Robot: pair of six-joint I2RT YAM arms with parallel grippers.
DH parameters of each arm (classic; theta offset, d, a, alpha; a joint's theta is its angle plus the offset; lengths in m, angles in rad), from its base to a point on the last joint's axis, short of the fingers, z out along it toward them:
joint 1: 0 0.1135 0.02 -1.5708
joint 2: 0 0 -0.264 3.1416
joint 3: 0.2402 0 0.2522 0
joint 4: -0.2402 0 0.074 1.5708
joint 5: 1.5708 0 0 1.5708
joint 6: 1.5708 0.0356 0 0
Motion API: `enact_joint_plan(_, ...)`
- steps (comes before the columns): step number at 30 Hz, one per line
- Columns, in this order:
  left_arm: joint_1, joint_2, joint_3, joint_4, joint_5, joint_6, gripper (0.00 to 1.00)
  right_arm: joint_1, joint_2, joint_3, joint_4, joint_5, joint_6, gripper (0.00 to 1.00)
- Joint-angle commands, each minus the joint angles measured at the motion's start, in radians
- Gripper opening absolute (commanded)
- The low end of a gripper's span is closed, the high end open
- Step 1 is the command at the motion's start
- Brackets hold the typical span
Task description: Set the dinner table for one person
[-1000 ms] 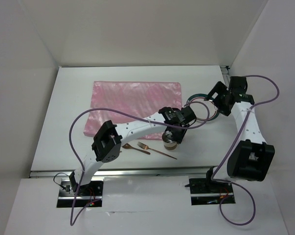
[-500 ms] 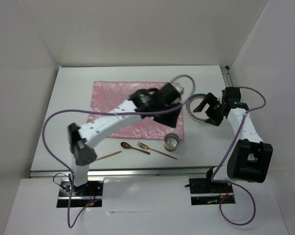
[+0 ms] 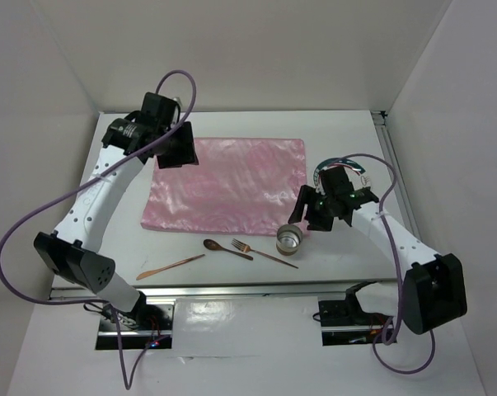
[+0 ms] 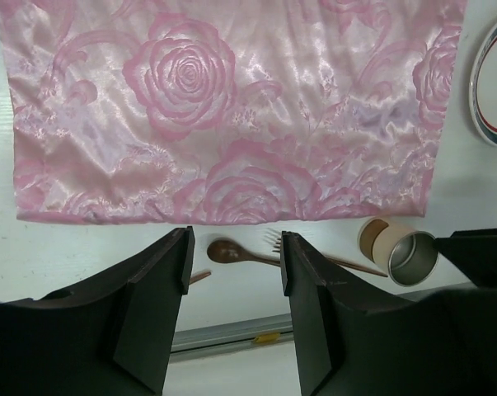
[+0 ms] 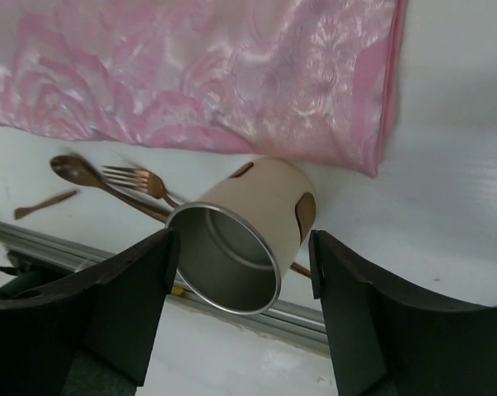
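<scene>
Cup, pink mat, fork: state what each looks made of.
Cup: matte beige outside, brushed steel-looking lining, bright rim; likely insulated metal.
Pink mat: glossy satin-like cloth, woven roses, soft wrinkles and sheen.
Fork: copper-toned polished metal, judging by its glint; could be plated.

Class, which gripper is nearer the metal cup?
Right. The right gripper hovers close by the cup; the left gripper is over the mat's far left corner.

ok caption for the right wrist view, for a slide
Open right gripper framing the beige cup, fork and spoon beside it, pink floral mat beyond.
</scene>
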Motion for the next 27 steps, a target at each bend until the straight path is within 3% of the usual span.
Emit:
enact_joint_plan(1, 0.029, -0.023, -0.003, 0.011, 0.031, 0.044, 0.63, 0.083, 0.002, -0.007, -0.031, 0.151, 0.082, 0.74)
enact_joint_plan(5, 0.070, -0.032, -0.048, 0.031, 0.060, 0.044, 0.63, 0.131, 0.012, -0.027, -0.041, 0.199, 0.112, 0.62)
enact_joint_plan(12, 0.101, -0.032, -0.095, 0.061, 0.097, 0.044, 0.62, 0.149, 0.059, -0.050, -0.012, 0.210, 0.112, 0.29)
enact_joint_plan(17, 0.111, -0.032, -0.095, 0.061, 0.106, 0.053, 0.60, 0.160, 0.041, 0.098, -0.101, 0.282, 0.112, 0.00)
enact_joint_plan(22, 0.121, -0.043, -0.080, 0.073, 0.117, 0.062, 0.60, 0.119, 0.071, 0.354, -0.144, 0.339, 0.008, 0.00)
enact_joint_plan(24, 0.130, -0.052, -0.089, 0.083, 0.117, 0.062, 0.60, 0.088, 0.192, 0.538, -0.170, 0.303, -0.051, 0.00)
enact_joint_plan(27, 0.139, -0.052, -0.098, 0.074, 0.117, 0.062, 0.60, 0.077, 0.405, 0.791, -0.207, 0.375, -0.076, 0.00)
